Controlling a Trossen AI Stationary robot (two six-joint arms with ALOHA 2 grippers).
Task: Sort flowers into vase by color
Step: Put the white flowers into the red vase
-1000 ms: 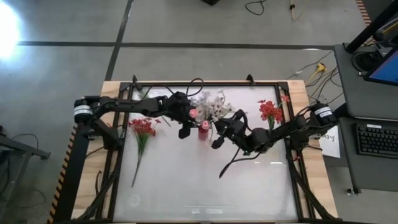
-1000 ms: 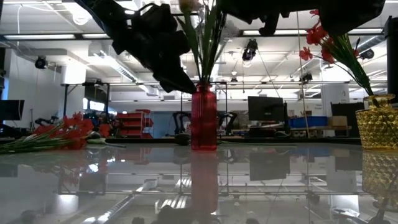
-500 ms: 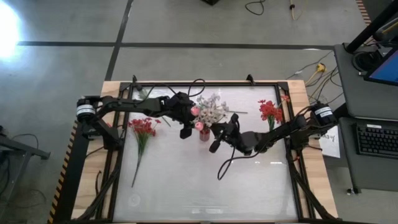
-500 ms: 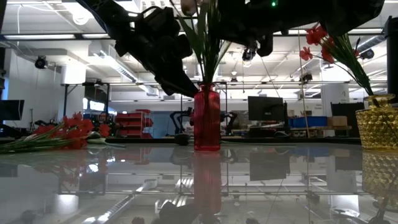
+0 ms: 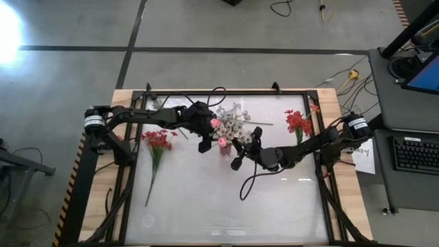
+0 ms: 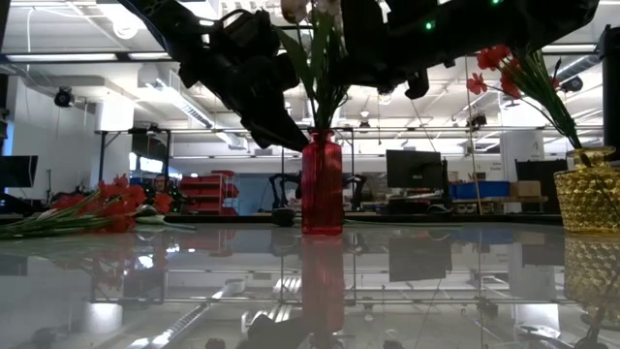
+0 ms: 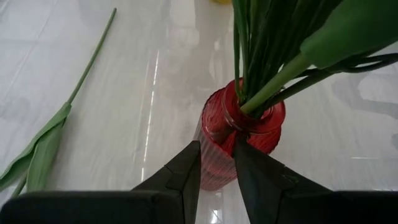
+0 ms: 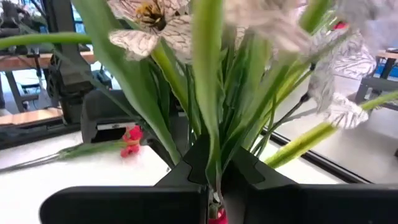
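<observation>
A red glass vase (image 5: 224, 146) (image 6: 322, 184) stands mid-table and holds pink rosebuds and white blossoms (image 5: 233, 122) on green stems. My left gripper (image 5: 204, 144) (image 7: 216, 146) is on the vase's left. It is open by a narrow gap, with its fingertips at the vase's neck (image 7: 245, 134). Whether they touch the glass, I cannot tell. My right gripper (image 5: 238, 145) (image 8: 216, 165) hangs just right of the vase, above its mouth, shut on a green stem. A bunch of red flowers (image 5: 158, 140) (image 6: 87, 208) lies flat on the table at the left. My right gripper pinches a green stem (image 8: 213, 155) of the white-blossom spray between its two fingers, a little above the vase mouth. It comes from the table's right, with the fingers lying across the stem. The stem stands nearly upright, blossoms above the fingers and its lower end toward the vase.
A gold vase (image 5: 300, 137) (image 6: 591, 199) with red blooms (image 5: 297, 121) stands near the right edge. A loose green stem with a leaf (image 7: 62, 118) lies on the table. A black cable (image 5: 252, 182) trails from the right arm over the near half.
My right gripper has come down toward the red vase with the stem in its fingers. The white blossoms have come down over the vase with it. My left gripper has stayed at the vase's neck.
</observation>
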